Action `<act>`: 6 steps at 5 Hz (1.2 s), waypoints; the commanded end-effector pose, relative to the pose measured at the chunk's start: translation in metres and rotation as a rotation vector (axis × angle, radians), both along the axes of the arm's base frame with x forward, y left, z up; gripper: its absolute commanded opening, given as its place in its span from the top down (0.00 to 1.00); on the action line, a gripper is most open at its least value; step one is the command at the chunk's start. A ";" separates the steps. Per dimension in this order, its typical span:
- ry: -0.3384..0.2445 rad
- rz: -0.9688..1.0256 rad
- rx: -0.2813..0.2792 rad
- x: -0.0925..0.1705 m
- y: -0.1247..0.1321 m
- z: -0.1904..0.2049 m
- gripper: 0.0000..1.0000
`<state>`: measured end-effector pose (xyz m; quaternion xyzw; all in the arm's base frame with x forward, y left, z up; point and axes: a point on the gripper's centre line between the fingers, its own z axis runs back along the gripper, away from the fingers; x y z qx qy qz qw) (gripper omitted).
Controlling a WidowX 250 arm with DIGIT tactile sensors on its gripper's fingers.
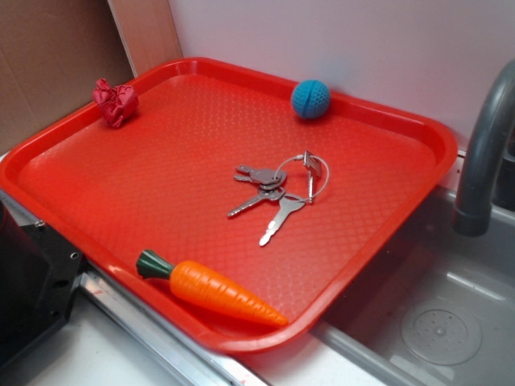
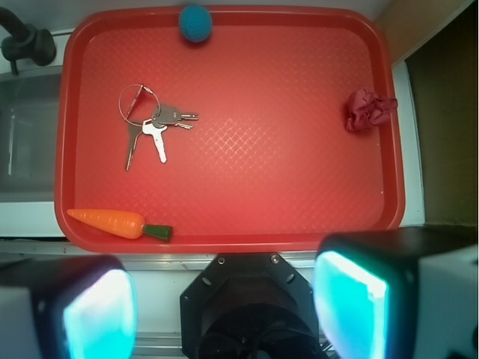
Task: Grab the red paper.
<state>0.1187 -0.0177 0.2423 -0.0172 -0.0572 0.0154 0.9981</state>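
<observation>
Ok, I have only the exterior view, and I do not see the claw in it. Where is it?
Observer: In the wrist view the claw shows beyond the red tray, past the long edge where the toy carrot lies.
Operator: Is it open?
Observer: Yes, its fingers stand wide apart, with nothing held.
Operator: And the red paper?
Observer: From the claw, the red paper lies far right, by the tray's short rim.

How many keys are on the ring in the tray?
4 visible. On the key bunch, two short keys fan out together; two longer keys lie beside them.
</observation>
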 end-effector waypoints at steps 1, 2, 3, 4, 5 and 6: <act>0.000 0.000 0.000 0.000 0.000 0.000 0.00; 0.098 0.245 0.100 0.017 0.050 -0.050 0.00; 0.152 0.494 0.153 0.033 0.093 -0.097 0.00; 0.101 0.752 0.165 0.046 0.116 -0.121 0.00; 0.042 1.000 0.259 0.052 0.144 -0.134 0.00; -0.048 0.973 0.206 0.058 0.154 -0.139 0.00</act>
